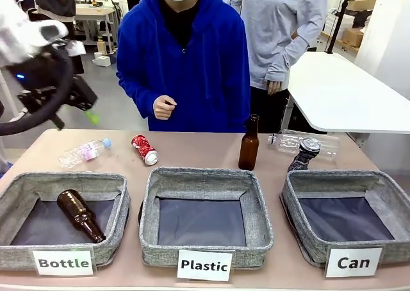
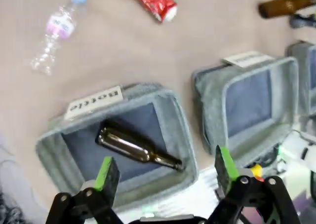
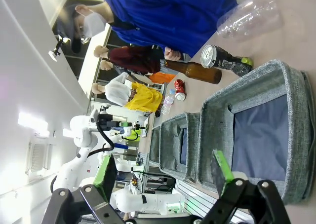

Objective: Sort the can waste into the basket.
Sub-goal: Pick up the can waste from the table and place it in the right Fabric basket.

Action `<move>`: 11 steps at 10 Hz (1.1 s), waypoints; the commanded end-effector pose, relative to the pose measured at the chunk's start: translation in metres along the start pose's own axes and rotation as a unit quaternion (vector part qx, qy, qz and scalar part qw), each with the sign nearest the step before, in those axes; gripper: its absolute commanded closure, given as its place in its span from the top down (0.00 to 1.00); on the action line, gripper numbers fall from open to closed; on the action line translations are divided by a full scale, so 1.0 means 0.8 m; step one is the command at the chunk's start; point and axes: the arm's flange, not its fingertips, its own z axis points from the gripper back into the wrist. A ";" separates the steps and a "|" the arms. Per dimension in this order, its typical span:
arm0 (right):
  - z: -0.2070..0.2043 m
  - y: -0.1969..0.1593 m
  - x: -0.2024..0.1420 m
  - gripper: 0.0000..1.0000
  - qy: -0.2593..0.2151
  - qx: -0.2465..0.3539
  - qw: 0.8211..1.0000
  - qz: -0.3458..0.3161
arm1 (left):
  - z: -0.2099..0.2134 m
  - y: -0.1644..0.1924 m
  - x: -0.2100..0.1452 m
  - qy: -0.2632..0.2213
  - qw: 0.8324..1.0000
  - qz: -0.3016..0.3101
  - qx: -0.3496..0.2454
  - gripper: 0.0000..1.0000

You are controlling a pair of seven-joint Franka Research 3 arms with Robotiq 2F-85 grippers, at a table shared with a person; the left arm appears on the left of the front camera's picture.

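The basket (image 1: 293, 206) labelled "Can" is set at the near right corner of the table (image 1: 192, 151), with a dark can (image 1: 304, 154) seen just behind it. The left gripper (image 2: 165, 166) and right gripper (image 3: 163, 165) are spread wide, and nothing is gripped.

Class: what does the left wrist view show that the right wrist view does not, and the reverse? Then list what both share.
Left wrist view, not the right: the lying brown bottle inside the Bottle basket, its label readable. Right wrist view, not the left: the person in a blue top beyond the table. Shared: the crushed red can, the standing brown bottle and the Plastic basket. The left end effector and the right end effector each stand open at their own view's bottom edge.
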 end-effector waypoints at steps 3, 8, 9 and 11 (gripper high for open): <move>0.000 0.002 0.003 1.00 -0.007 0.010 1.000 0.007 | -0.056 -0.039 0.050 -0.063 0.989 0.099 0.090 1.00; 0.000 0.002 0.003 1.00 -0.007 0.010 1.000 0.007 | -0.075 -0.041 0.055 -0.056 0.990 0.106 0.070 1.00; 0.000 0.002 0.003 1.00 -0.007 0.010 1.000 0.007 | -0.068 -0.039 0.063 -0.056 0.989 0.134 0.034 1.00; 0.000 0.002 0.003 1.00 -0.007 0.010 1.000 0.007 | -0.031 0.028 0.021 0.007 0.992 0.105 -0.067 1.00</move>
